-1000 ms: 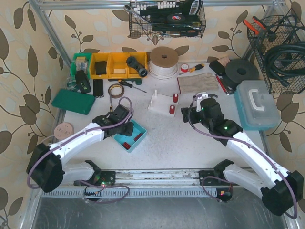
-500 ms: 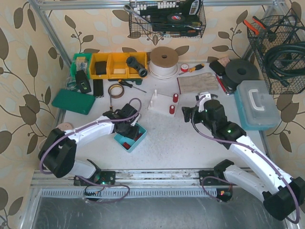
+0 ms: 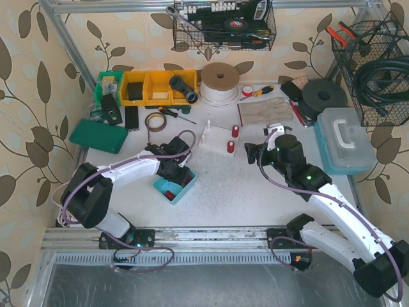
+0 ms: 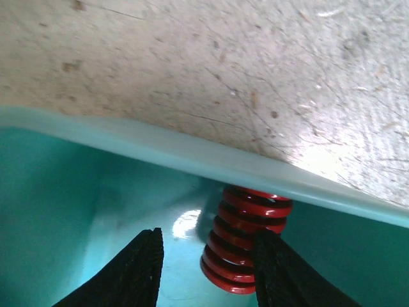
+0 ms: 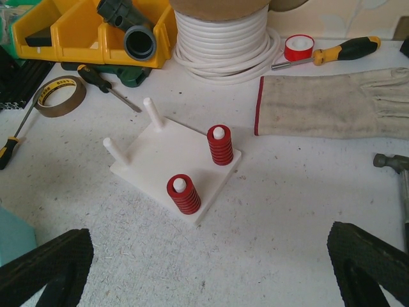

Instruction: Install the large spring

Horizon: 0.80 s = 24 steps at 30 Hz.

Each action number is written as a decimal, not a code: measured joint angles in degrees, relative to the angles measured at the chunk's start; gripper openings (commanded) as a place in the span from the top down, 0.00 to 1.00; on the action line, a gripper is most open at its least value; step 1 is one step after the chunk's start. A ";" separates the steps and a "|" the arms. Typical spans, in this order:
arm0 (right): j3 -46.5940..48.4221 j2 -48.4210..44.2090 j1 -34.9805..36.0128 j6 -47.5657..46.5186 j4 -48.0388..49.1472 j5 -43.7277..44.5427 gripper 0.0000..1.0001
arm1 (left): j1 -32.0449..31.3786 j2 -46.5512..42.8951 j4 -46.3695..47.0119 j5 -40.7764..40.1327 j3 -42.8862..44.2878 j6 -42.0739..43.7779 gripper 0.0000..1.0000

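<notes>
the left gripper [image 4: 208, 238] hangs spread inside the shallow teal plastic tray [image 4: 160, 144], left of the counter's centre, with the thick red coil spring [image 4: 233, 236] tucked against the tray wall, far nearer one finger than the other. closing this off-centre could tip or squirt the spring free, or jam a finger on the wall. the right gripper [image 5: 208, 233], spread wide, hovers by the white peg board [image 5: 160, 150] mid-counter and could crowd its pegs with red springs.
</notes>
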 measured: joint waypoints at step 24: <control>-0.02 1.68 0.00 -0.02 0.28 0.00 0.02 | 0.11 -10.62 -2.34 -3.56 -0.57 -2.58 0.54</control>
